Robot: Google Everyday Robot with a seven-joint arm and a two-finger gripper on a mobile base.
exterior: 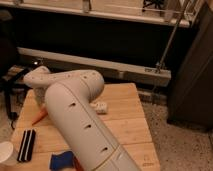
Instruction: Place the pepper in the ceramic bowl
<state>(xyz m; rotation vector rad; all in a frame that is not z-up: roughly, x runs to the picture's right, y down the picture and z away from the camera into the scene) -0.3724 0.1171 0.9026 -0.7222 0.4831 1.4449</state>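
The big white arm sweeps across the wooden table, bending over to the far left and blocking much of the view. The gripper is tucked out of sight behind that arm, over the left part of the table, so whether it is spread, pressed together or pinching anything, I cannot tell. There is the pepper: slender, orange-red, tapering to a point towards the near left. It lies low at the table's left side, with its thicker end hidden behind the arm. On the right of the arm sits a small white object. Near left there is a black-and-white striped block, a white cup at the edge, and a blue object at the near side.
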